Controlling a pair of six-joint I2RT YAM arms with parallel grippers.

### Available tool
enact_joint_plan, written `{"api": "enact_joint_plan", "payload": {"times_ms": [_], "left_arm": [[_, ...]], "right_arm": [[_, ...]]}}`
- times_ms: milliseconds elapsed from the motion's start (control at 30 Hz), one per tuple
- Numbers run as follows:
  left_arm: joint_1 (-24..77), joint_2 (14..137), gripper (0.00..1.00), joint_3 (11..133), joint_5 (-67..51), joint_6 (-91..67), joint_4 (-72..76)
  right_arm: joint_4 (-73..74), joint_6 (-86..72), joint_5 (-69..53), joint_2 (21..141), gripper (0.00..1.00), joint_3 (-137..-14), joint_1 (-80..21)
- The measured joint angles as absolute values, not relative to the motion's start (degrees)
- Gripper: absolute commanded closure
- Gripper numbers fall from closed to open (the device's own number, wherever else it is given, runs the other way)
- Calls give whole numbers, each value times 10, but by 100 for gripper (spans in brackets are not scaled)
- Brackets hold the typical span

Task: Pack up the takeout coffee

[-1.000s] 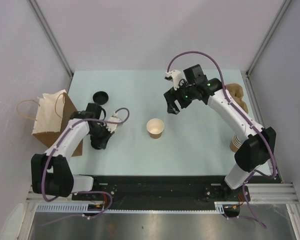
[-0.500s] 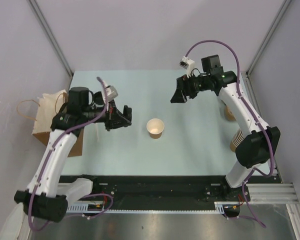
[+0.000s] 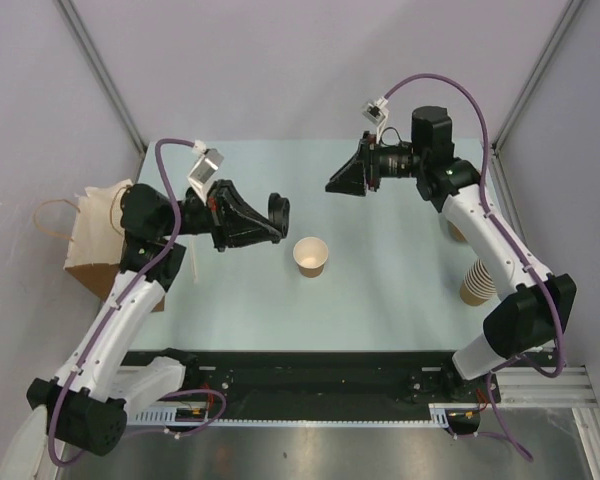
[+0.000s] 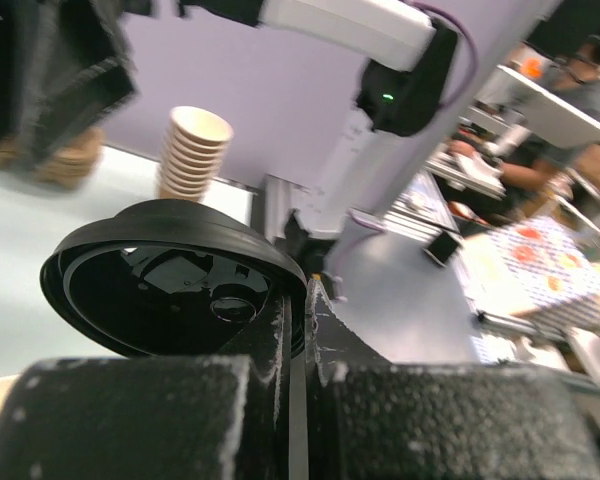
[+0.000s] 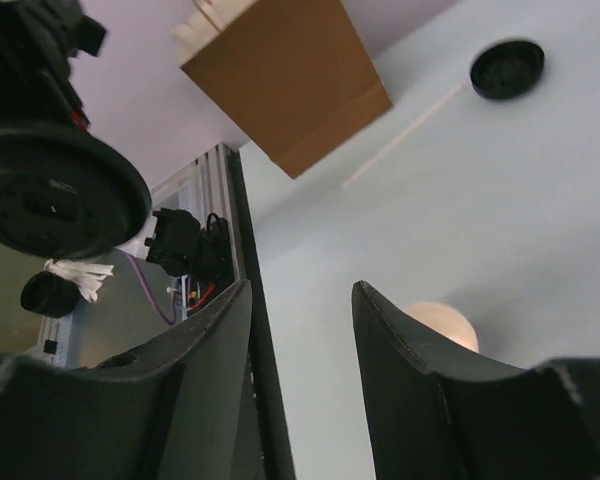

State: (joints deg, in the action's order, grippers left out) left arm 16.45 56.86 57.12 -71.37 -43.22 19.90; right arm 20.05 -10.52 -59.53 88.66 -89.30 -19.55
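A small kraft paper cup (image 3: 311, 256) stands open and lidless at the middle of the table; it also shows in the right wrist view (image 5: 438, 322). My left gripper (image 3: 270, 215) is shut on the rim of a round black lid (image 3: 277, 209), held tilted in the air just left of and above the cup. The left wrist view shows the lid's underside (image 4: 170, 280) pinched between the fingers (image 4: 298, 300). My right gripper (image 3: 342, 183) is open and empty, raised behind the cup, its jaws (image 5: 300, 300) apart.
A brown paper bag (image 3: 100, 235) stands at the table's left edge. A stack of nested lidless cups (image 3: 474, 280) stands at the right edge, with a pulp carrier (image 3: 458, 232) behind it. A second black lid (image 5: 507, 68) lies near the bag.
My left arm has lifted off the table with the black lid and swung right toward the cup. My right arm has risen and turned its gripper to face left.
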Motion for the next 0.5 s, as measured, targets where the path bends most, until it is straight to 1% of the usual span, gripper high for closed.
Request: {"api": "enact_joint_plan", "payload": {"times_ms": [133,300,400,500], "left_arm": [[196,592,100,576,-740,-481,249],[208,626,100,577,-753,-546,317],[208,644,100,577,-753,-579,354],[208,659,100,577,-753,-608,386]], "right_arm": [[156,-115,-614,896,50,-932,-224],[211,-41,-610,928,50,-1026,-269],[253,6,-608,927,49,-1045,-289],[296,47,-604,926,48,-1045,-288]]}}
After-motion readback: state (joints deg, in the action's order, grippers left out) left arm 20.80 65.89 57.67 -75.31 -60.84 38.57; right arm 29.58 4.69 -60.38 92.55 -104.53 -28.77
